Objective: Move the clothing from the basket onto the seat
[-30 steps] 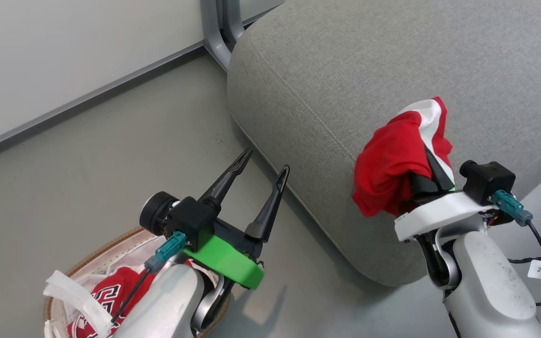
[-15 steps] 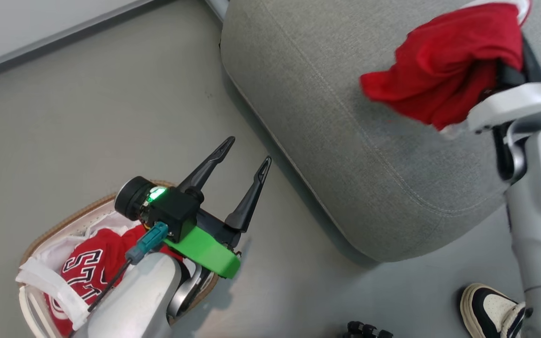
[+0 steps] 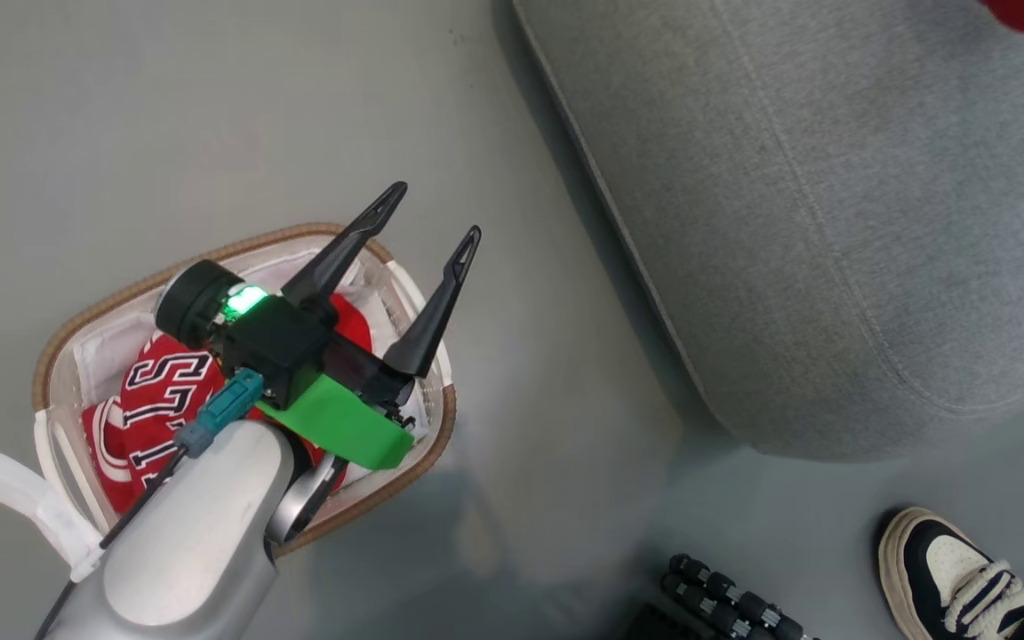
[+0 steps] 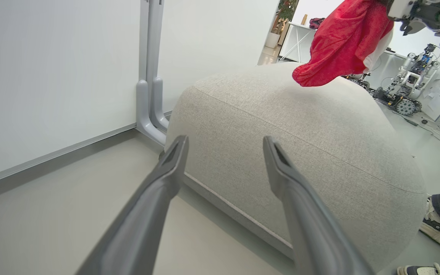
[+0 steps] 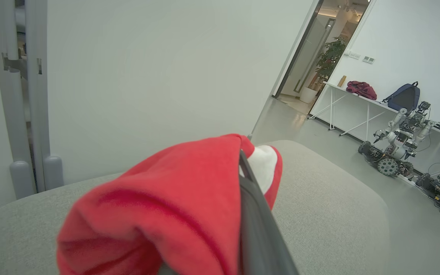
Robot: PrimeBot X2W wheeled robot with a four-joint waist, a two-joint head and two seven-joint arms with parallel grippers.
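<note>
Right tool [image 5: 245,156] is clenched on a red garment [image 5: 174,198] above the seat [image 5: 338,214]; release there is judged next. Left tool [image 3: 436,210] is held spread, empty, over the basket [image 3: 210,253], jersey [image 3: 156,391] inside.

**Head view:** steeply downward from above; basket [image 3: 236,244] at lower left under the left gripper [image 3: 434,211], seat [image 3: 832,222] at upper right.

**Left wrist view:** low near the floor [image 4: 52,214], facing along that gripper at the seat's side, close.

**Right wrist view:** above the seat, facing level across it to a wall [image 5: 147,76], clothing [image 5: 159,198] close against the lens.

All views share the seat; both wrist views share the clothing.
</note>
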